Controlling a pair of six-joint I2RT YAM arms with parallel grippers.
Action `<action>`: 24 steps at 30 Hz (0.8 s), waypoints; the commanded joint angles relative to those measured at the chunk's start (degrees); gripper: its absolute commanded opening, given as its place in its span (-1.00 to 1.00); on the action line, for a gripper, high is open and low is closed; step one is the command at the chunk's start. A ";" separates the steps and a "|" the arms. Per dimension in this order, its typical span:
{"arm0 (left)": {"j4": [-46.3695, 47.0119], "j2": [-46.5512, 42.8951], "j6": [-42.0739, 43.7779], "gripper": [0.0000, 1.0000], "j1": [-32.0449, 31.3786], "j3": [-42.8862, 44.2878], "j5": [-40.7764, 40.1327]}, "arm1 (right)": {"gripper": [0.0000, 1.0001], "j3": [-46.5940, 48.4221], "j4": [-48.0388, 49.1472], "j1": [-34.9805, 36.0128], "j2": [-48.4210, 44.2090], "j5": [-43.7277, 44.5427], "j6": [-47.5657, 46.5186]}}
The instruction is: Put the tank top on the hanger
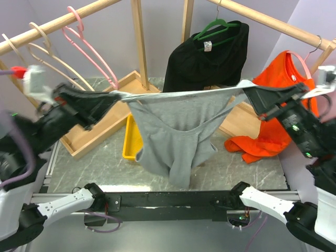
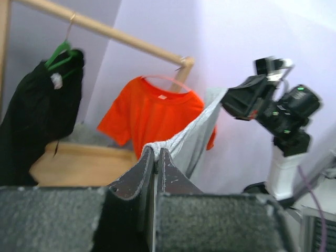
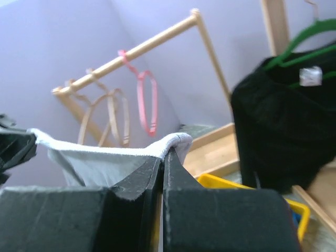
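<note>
Your tank top [image 1: 176, 134] hangs in the air over the desk [image 1: 94, 168], spread wide between your two arms. Its upper edge is pulled into a taut, nearly level band, and the grey body sags below it in loose folds towards the near side of the desk; you cannot tell whether the lowest fold touches the surface. The left pincer [image 1: 115, 95] has the left end of that band, its jaws pressed together on a bunched roll of grey fabric, as your left wrist view shows right at the fingertips. The right pincer [image 1: 248, 92] is clamped the same way on the right end, with the cloth curling over its closed tips in the right wrist view. So the garment lies between the pincers, gripped at both ends and hanging below them. The hanger [image 1: 86, 44], the pink one, hangs by its hook from the wooden rail [image 1: 58, 22] at the upper left, above and behind the left pincer and apart from the tank top. Just to its left, the cream hangers [image 1: 47, 52] hang on the same rail. Behind the tank top, a black garment [image 1: 210, 63] hangs on a green hanger [image 1: 215, 26]. To the right, an orange top [image 1: 273, 113] hangs behind the right pincer, its lower part resting on the desk. A yellow bin [image 1: 131, 139] sits on the desk, partly hidden behind the tank top's left side.
</note>
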 commanded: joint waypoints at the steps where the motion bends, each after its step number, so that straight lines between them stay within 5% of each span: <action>1: -4.73 1.94 -1.17 -0.98 0.45 -3.20 -9.65 | -1.00 -4.91 -1.99 -1.05 2.75 9.03 -1.42; 6: -3.26 2.73 -3.19 -0.98 0.45 -17.61 -16.61 | -1.00 -25.42 0.72 -1.05 2.23 12.29 0.94; 10: 2.44 4.66 -6.44 -0.98 0.45 -34.81 -15.74 | -1.00 -41.11 4.60 -1.13 1.43 11.95 4.11; 15: 7.56 9.31 -8.99 -0.98 0.45 -44.97 -14.07 | -1.00 -54.47 9.42 -0.96 4.59 9.58 5.52; 24: 9.41 15.82 -7.41 -0.80 0.62 -45.07 -20.38 | -0.98 -52.14 12.25 -1.31 15.22 12.72 4.29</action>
